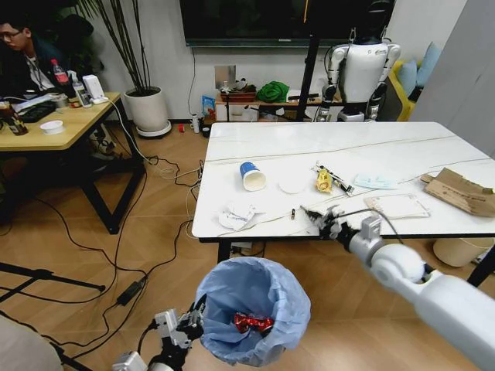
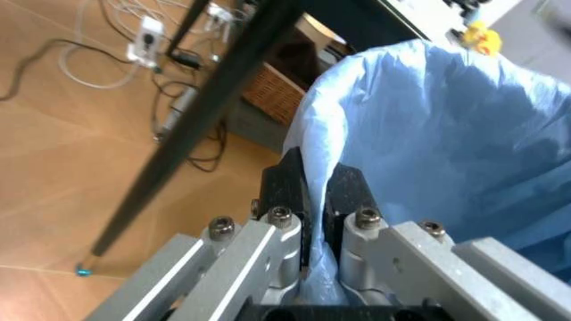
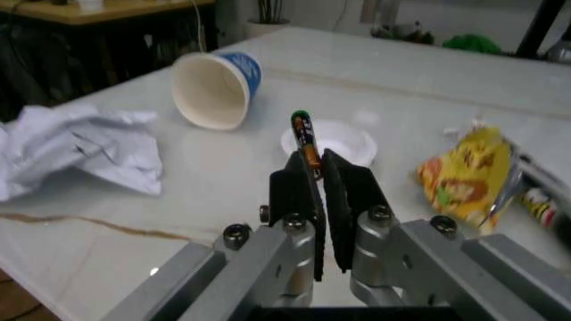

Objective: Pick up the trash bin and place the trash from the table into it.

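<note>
- While I watched the head view, my left claw (image 1: 188, 328) gripped the near-left rim of the trash bin (image 1: 251, 309), which sat low in front of the table (image 1: 402, 154) and off its near edge.
- In the left wrist view that claw (image 2: 312, 190) was clenched on the bin's light-blue bag (image 2: 446, 134), its two black fingers (image 2: 283, 184) pinching the crinkly film between them.
- A red snack wrapper (image 1: 254, 322) lay inside the bin.
- My right claw (image 1: 319, 219) hovered over the near edge of the table, right of centre.
- In the right wrist view it (image 3: 314, 175) was closed near a small battery-like cylinder (image 3: 304, 137) with a green tip and an orange body, which lay on the table past the fingertips.
- On the table, the blue-and-white paper cup (image 1: 251, 176) lay on its side, mouth toward me.
- The crumpled white paper (image 1: 237, 217) sat near the table's front-left edge.
- A yellow snack wrapper (image 1: 323, 182) lay right of a small white lid (image 1: 293, 184).
- A face mask (image 1: 374, 182) and torn brown cardboard (image 1: 460, 191) were farther to the right.
</note>
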You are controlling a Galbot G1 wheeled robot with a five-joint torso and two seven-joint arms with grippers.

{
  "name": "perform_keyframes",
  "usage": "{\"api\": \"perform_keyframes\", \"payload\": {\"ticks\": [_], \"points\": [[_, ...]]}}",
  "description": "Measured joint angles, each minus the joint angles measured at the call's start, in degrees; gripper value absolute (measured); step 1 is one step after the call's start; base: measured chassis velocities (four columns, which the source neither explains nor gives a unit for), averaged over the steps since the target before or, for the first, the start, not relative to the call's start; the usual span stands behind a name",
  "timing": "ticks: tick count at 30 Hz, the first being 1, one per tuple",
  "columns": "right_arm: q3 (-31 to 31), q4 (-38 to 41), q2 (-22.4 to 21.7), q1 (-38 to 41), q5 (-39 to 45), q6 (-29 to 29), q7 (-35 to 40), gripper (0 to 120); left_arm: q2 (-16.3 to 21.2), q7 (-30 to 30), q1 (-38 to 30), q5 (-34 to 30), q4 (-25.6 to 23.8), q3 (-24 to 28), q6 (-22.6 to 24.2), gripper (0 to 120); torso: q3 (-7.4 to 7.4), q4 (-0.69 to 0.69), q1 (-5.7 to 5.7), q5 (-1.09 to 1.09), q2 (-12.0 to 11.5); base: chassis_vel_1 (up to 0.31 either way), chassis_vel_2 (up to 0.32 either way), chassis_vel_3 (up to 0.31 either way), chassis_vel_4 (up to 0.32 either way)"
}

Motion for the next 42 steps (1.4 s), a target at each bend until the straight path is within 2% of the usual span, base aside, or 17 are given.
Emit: {"api": "perform_keyframes", "payload": {"ticks": [2, 3, 5, 6, 8, 10, 12, 13, 16, 17, 19, 27, 34, 36, 37, 40, 42], "points": [[5.52, 5.97, -2.88, -3.33, 0.33, 0.32, -0.3, 0, 0.0, -0.12, -1.2, 0.31, 0.54, 2.09, 0.0, 1, -0.02, -0.03, -0.01, 0.01, 0.01, 0.0, 0.0, 0.0, 0.0], [5.52, 5.97, -2.88, -3.33, 0.33, 0.32, -0.3, 0, 0.0, -0.12, -1.2, 0.31, 0.54, 2.09, 0.0, 1, -0.02, -0.03, -0.01, 0.01, 0.01, 0.0, 0.0, 0.0, 0.0], [10.22, 11.94, -5.6, -6.67, 0.33, 0.96, -0.81, 0, -0.22, -0.14, -2.37, 0.8, 1.43, 4.45, -0.04, 1, -0.03, -0.04, -0.03, -0.09, 0.02, 0.0, 0.0, 0.0, 0.0], [11.26, 14.97, -6.94, -7.74, 0.33, 1.42, -1.26, 0, -0.96, 0.04, -2.65, 1.39, 1.98, 5.3, -0.34, 1, -0.03, -0.05, -0.04, -0.02, 0.02, 0.0, 0.0, 0.0, 0.0], [11.22, 16.03, -7.5, -7.9, 0.34, 1.72, -1.6, 0, -1.5, 0.18, -2.68, 1.7, 2.21, 5.51, -0.52, 1, -0.03, -0.03, -0.04, -0.01, 0.02, 0.0, 0.0, 0.0, 0.0], [8.77, 19.72, -9.76, -8.23, -0.5, 3.18, -3.19, 0, -4.21, 0.63, -3.16, 2.83, 3.19, 5.97, -1.19, 1, -0.03, 0.01, -0.04, -0.04, 0.03, 0.0, 0.0, 0.0, 0.0], [8.29, 19.99, -9.97, -8.27, -0.83, 3.37, -3.42, 0, -4.4, 0.65, -3.22, 2.9, 3.25, 5.98, -1.22, 1, -0.03, 0.01, -0.04, -0.05, 0.03, 0.0, 0.0, 0.0, 0.0], [6.95, 21.13, -11.24, -9.96, -3.89, 4.7, -5.08, 0, -5.48, 0.67, -4.43, 3.01, 3.77, 6.3, -1.25, 1, -0.03, 0.03, -0.03, -0.01, 0.02, 0.0, 0.0, 0.0, 0.0], [7.31, 21.62, -12.31, -14.14, -7.47, 6.16, -6.92, 0, -5.66, 0.51, -6.09, 2.39, 4.42, 6.73, -1.14, 1, -0.03, 0.01, -0.03, -0.06, 0.03, 0.0, 0.0, 0.0, 0.0], [7.37, 21.58, -12.82, -16.82, -9.68, 7.18, -8.11, 0, -5.61, 0.42, -6.79, 1.87, 4.81, 6.95, -1.07, 1, -0.03, -0.05, -0.03, -0.02, 0.02, 0.0, 0.0, 0.0, 0.0], [7.44, 21.1, -13.8, -19.59, -12.37, 8.82, -9.67, 0, -5.41, 0.36, -7.69, 1.23, 5.6, 7.18, -0.98, 1, -0.03, -0.03, -0.03, -0.02, 0.03, 0.0, 0.0, 0.0, 0.0], [4.69, 19.6, -14.77, -19.42, -14.45, 11.36, -11.18, 0, -5.44, 0.22, -8.6, 0.27, 6.21, 6.84, -0.89, 1, -0.03, 0.0, -0.03, -0.04, 0.04, 0.0, 0.0, 0.0, 0.0], [2.39, 18.47, -13.56, -18.63, -15.87, 11.77, -11.53, 27, -5.52, 0.16, -8.03, -0.05, 5.31, 5.5, -0.77, 1, -0.03, 0.0, -0.03, -0.03, 0.03, 0.0, 0.0, 0.0, 0.0], [2.4, 18.36, -13.38, -18.88, -16.1, 11.92, -11.57, 30, -5.5, 0.16, -7.84, -0.05, 5.23, 5.41, -0.75, 1, -0.03, 0.0, -0.03, -0.03, 0.04, 0.0, 0.0, 0.0, 0.0], [2.4, 18.28, -13.01, -18.97, -16.22, 12.02, -11.58, 36, -5.43, 0.16, -7.6, 0.05, 5.12, 5.24, -0.73, 1, -0.03, -0.01, -0.03, -0.04, 0.04, 0.0, 0.0, 0.0, 0.0], [2.4, 18.28, -11.98, -18.05, -14.94, 11.58, -10.76, 45, -5.25, 0.16, -6.94, 0.29, 4.63, 5.03, -0.68, 1, -0.03, -0.01, -0.03, -0.04, 0.04, 0.0, 0.0, 0.0, 0.0], [2.47, 17.73, -9.99, -15.87, -11.97, 9.67, -8.0, 55, -4.82, 0.19, -5.53, 0.63, 3.75, 4.61, -0.63, 1, -0.03, 0.0, -0.03, -0.04, 0.04, 0.0, 0.0, 0.0, 0.0]]}}
